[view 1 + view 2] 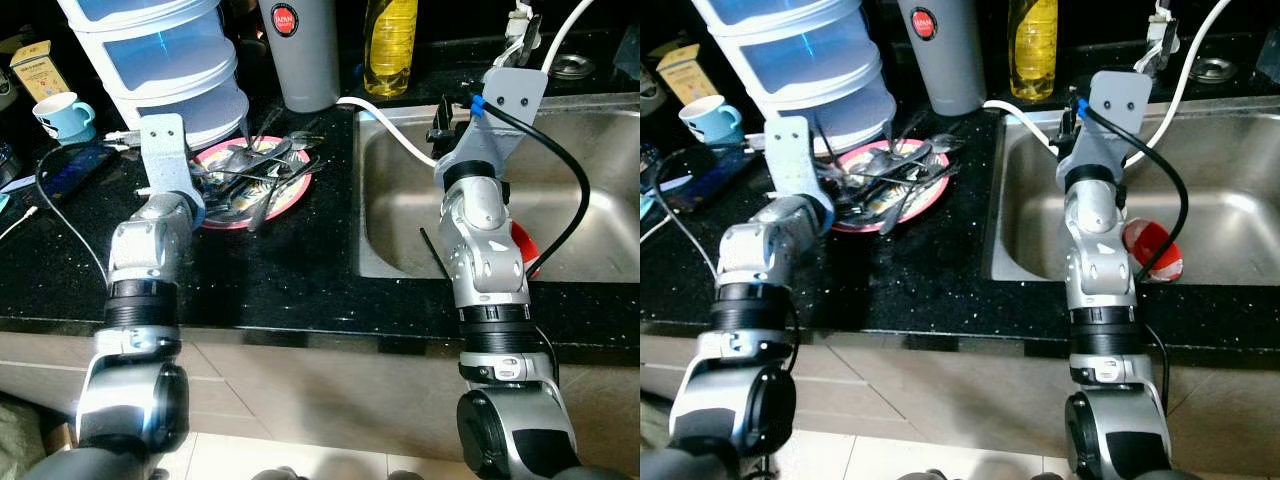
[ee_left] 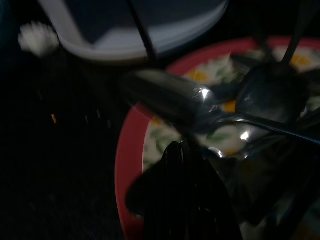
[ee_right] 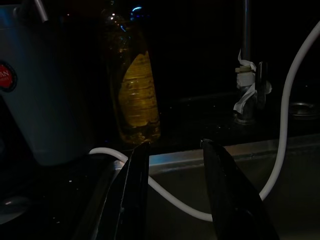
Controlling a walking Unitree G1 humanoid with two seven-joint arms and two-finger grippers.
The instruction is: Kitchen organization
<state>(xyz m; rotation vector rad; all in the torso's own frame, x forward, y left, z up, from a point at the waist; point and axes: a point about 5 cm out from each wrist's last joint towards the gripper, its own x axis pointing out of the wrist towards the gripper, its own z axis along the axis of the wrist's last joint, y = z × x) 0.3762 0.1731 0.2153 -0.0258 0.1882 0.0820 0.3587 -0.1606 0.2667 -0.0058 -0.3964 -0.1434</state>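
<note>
A pink-rimmed plate (image 1: 240,223) on the black counter holds several spoons and forks (image 1: 255,165). My left gripper (image 2: 182,147) is down at the plate's near-left edge, its fingers (image 2: 180,200) pressed together. Their tips meet the neck of a large steel spoon (image 2: 165,95); I cannot tell whether they pinch it. My right gripper (image 3: 172,150) hovers open over the sink's (image 1: 590,150) back-left corner with nothing between its fingers. It faces a yellow oil bottle (image 3: 132,95).
Stacked clear containers (image 1: 170,60) and a grey canister (image 1: 305,50) stand behind the plate. A white hose (image 1: 395,130) runs from the counter into the sink, where a red item (image 1: 525,245) lies. A blue mug (image 1: 65,115) and a cable sit at the counter's left.
</note>
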